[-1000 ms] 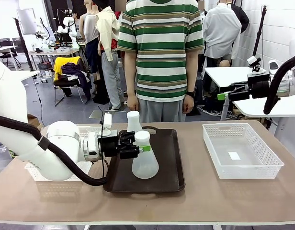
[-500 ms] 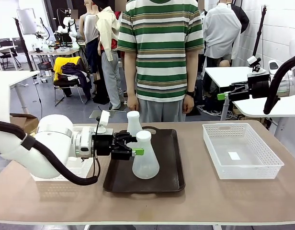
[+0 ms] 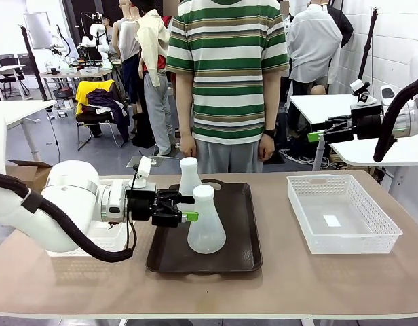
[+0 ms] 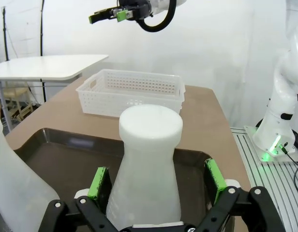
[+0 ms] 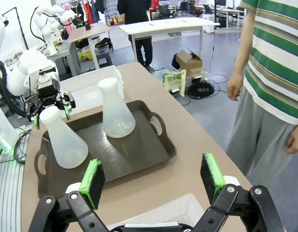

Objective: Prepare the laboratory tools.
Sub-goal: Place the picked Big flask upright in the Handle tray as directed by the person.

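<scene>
Two frosted translucent-white flasks: near flask (image 3: 206,221), far flask (image 3: 189,175). Both on a dark brown tray (image 3: 240,231). Table (image 3: 297,278) is tan-brown. White mesh basket (image 3: 342,213) with perforated walls at right, another white basket (image 3: 93,242) at left. Left gripper (image 3: 186,208) black with green pads, arm white. Right gripper (image 3: 313,136) black, green pad. Person's shirt (image 3: 227,68) has green, white and brown horizontal stripes; trousers (image 3: 229,157) grey.

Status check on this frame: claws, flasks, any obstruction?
Left claw open, astride near flask neck, pads apart from it. Right claw open, raised off to the side. Both flasks upright on brown tray; far flask close behind.
</scene>
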Motion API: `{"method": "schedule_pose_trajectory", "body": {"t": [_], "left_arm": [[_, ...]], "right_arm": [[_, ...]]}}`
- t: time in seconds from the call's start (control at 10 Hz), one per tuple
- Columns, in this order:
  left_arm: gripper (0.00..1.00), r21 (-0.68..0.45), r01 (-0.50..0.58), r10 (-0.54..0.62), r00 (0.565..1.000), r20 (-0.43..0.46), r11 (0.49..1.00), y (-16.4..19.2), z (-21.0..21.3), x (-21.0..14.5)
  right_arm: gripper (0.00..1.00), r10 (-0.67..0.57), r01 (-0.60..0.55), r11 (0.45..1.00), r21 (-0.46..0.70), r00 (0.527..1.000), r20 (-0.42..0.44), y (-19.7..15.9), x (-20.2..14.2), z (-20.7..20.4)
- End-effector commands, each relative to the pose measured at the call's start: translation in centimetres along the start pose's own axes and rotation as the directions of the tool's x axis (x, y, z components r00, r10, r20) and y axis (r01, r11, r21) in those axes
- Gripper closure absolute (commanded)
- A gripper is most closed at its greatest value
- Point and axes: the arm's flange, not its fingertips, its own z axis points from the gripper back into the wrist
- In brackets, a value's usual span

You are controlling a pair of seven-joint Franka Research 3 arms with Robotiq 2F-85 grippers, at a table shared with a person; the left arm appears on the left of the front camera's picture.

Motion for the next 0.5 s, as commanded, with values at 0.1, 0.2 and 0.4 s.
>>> {"method": "schedule_pose_trajectory", "body": {"t": [0.1,0.2,0.4], "left_arm": [[0.00,-0.009,0.002,-0.002,1.000,0.011,1.000,-0.09,-0.11,0.11],[0.00,-0.009,0.002,-0.002,1.000,0.011,1.000,-0.09,-0.11,0.11],[0.00,-0.009,0.002,-0.002,1.000,0.011,1.000,-0.09,-0.11,0.11]], "right_arm": [[0.00,0.004,-0.004,1.000,0.001,1.000,-0.015,0.10,-0.02,-0.02],[0.00,0.004,-0.004,1.000,0.001,1.000,-0.015,0.10,-0.02,-0.02],[0.00,0.004,-0.004,1.000,0.001,1.000,-0.015,0.10,-0.02,-0.02]]}}
